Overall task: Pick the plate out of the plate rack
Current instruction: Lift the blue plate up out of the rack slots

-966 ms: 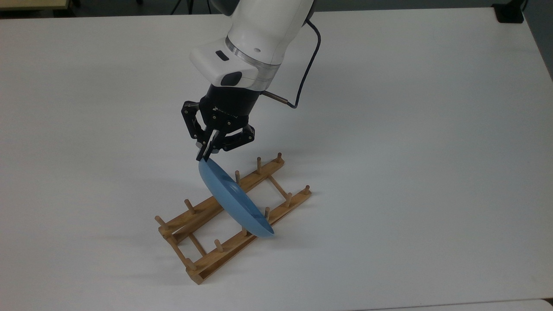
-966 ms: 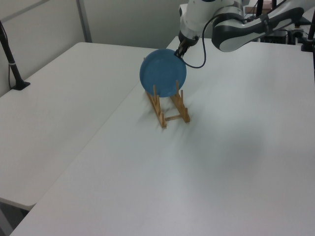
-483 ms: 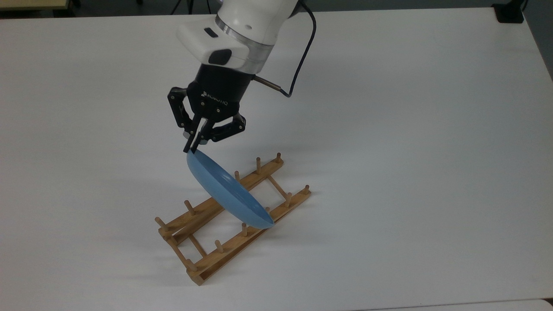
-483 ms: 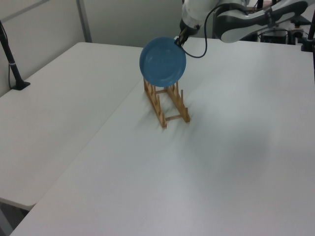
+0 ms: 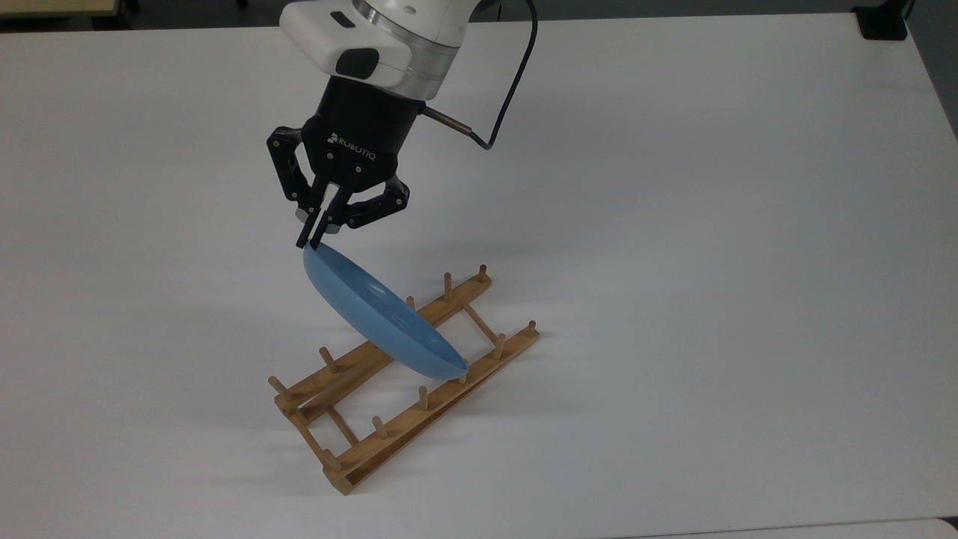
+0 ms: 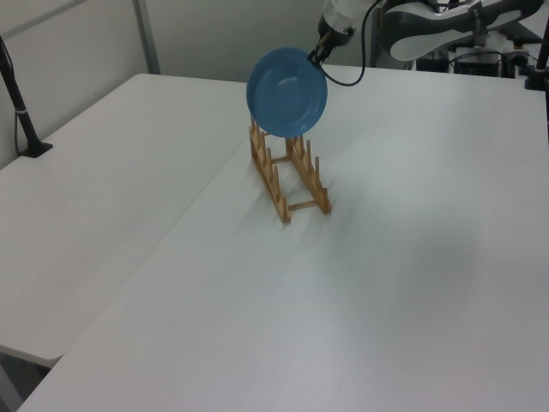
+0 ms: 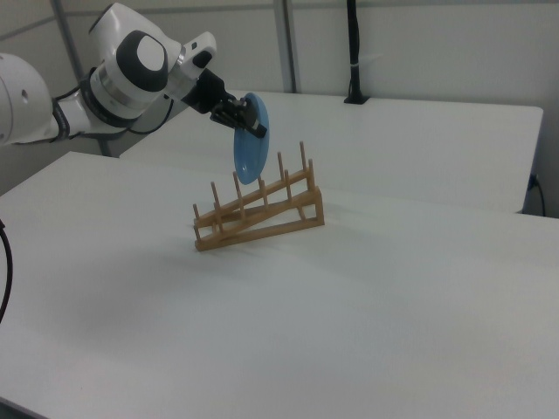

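The gripper (image 5: 308, 241) has its jaws closed on the upper rim of the plate (image 5: 378, 313), which hangs tilted just above the plate rack (image 5: 408, 374). The rack stands on the white bench (image 5: 711, 262).

- Support surface: white table (image 5: 711, 224), plain matte top, seen in the top view, left view and right view.
- A seam runs across the surface in the left view, where two tabletops meet edge to edge.
- Resting directly on it: the plate rack (image 5: 404, 382), light-brown wood, two parallel rails with upright pegs, thin crossbars between.
- Rack stands well in from every table edge.
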Controlling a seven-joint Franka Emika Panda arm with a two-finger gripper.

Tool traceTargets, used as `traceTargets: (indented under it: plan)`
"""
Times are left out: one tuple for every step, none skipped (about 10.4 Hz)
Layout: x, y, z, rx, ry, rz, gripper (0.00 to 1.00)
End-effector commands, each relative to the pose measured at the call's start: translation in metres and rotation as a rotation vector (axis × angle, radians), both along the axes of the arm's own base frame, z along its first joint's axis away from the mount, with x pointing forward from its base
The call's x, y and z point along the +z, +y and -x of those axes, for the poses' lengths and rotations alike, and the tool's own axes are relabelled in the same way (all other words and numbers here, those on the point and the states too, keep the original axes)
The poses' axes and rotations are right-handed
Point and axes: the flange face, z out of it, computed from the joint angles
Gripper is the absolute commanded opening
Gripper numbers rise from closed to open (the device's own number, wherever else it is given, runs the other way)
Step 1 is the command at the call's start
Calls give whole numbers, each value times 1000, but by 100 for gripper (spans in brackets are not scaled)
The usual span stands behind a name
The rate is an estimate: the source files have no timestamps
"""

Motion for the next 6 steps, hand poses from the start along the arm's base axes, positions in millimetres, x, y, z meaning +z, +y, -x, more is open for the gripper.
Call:
traceTargets:
  plan:
    - [7, 0, 7, -31, -21, -118, 0]
    - [14, 4, 8, -40, -28, -175, 0]
    - [18, 10, 9, -44, -27, -222, 0]
    - [18, 12, 12, -64, -3, -268, 0]
    - [14, 11, 17, -81, 54, -307, 0]
    - [8, 13, 21, -66, 130, -336, 0]
